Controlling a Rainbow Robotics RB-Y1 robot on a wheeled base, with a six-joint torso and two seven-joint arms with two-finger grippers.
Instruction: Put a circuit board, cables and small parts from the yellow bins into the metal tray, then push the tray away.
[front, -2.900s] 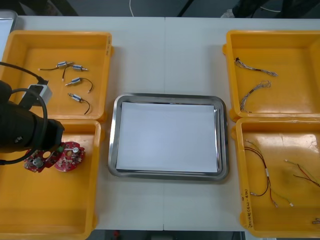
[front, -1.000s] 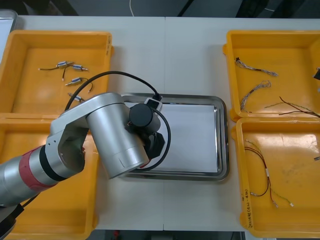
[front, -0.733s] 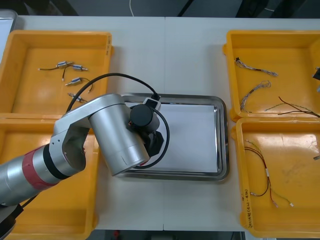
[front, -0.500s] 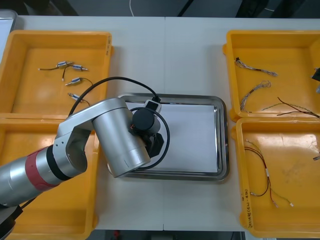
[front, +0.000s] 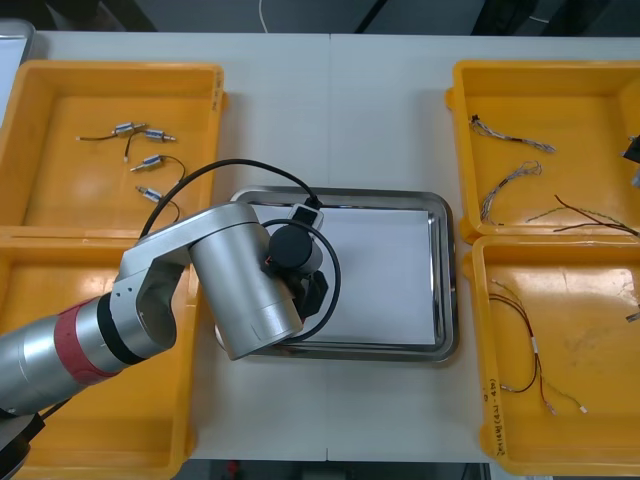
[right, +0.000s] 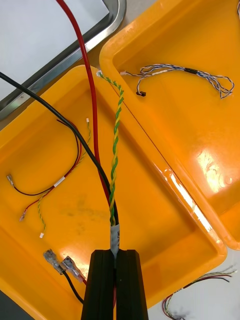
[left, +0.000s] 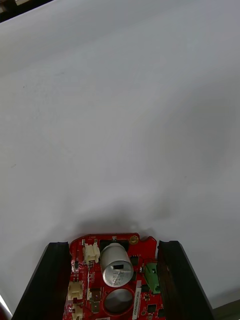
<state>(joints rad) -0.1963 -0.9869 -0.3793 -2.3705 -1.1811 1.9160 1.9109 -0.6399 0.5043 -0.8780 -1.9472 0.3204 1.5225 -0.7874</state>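
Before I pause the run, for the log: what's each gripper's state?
Left gripper: open around the board, over the tray.
Right gripper: shut on cables, above a bin.

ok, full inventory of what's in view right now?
yellow bins: four, yellow, two at each side of the table.
metal tray: one, shiny rim and white inside, between the bins.
circuit board: one, red, between the left gripper's open fingers on the tray.
small metal parts: about four, silvery, far left bin.
twisted cables: two, blue and white, far right bin.
loose cables: a few, red, black, yellow, near right bin.
held cables: one bundle, red, black, green-yellow, in the right gripper over the right bins.
left gripper: black, open around the circuit board.
right gripper: black, shut on the held cables.
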